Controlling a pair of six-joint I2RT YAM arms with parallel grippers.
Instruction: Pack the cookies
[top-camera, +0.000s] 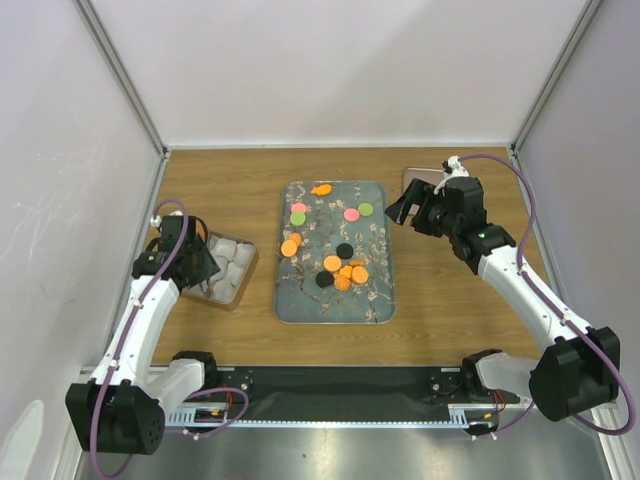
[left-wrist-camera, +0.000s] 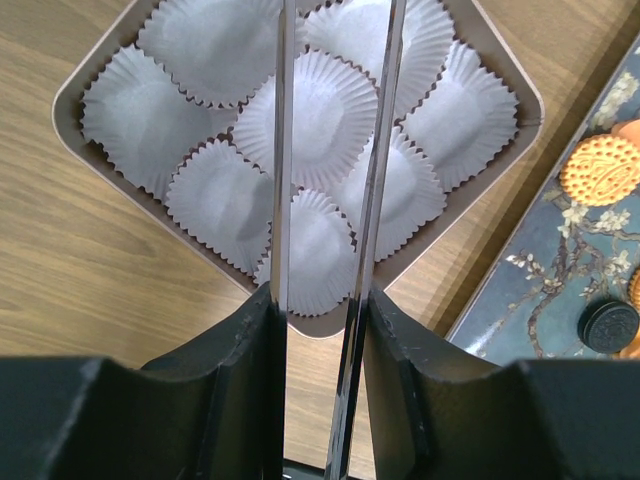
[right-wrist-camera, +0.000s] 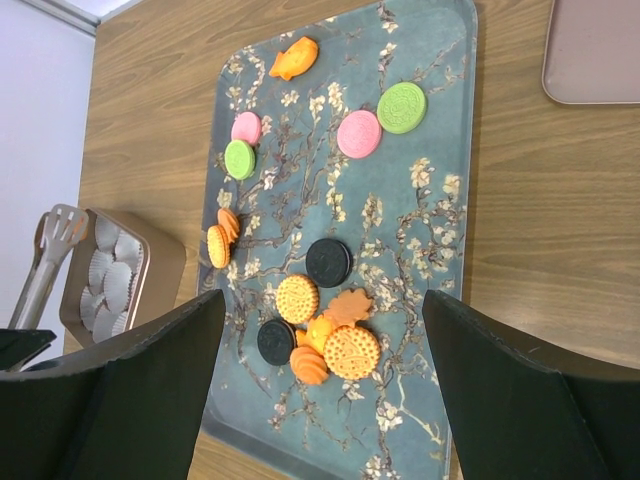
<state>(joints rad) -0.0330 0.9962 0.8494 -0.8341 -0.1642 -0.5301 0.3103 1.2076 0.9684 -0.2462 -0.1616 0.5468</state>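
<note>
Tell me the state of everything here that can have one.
Box: open.
Cups: empty, as far as seen.
Cookies: loose on the tray, none packed.
Tongs: held over the box, nothing between them.
Left claw: shut on the tongs.
Right claw: open, empty.
Lid: off, lying on the table apart from the box.

We see cookies (right-wrist-camera: 328, 261) in orange, pink, green and black on a blue-grey tray (right-wrist-camera: 420, 230) printed with pale blossoming branches. Some orange ones carry a stamped pattern. The desk (top-camera: 450, 300) is brown wood grain. We note a coppery-tan box (right-wrist-camera: 168, 262) holding white pleated paper cups (left-wrist-camera: 320, 110), silver tongs (left-wrist-camera: 283, 150) and a plain dusty-pink lid (right-wrist-camera: 595, 50).
</note>
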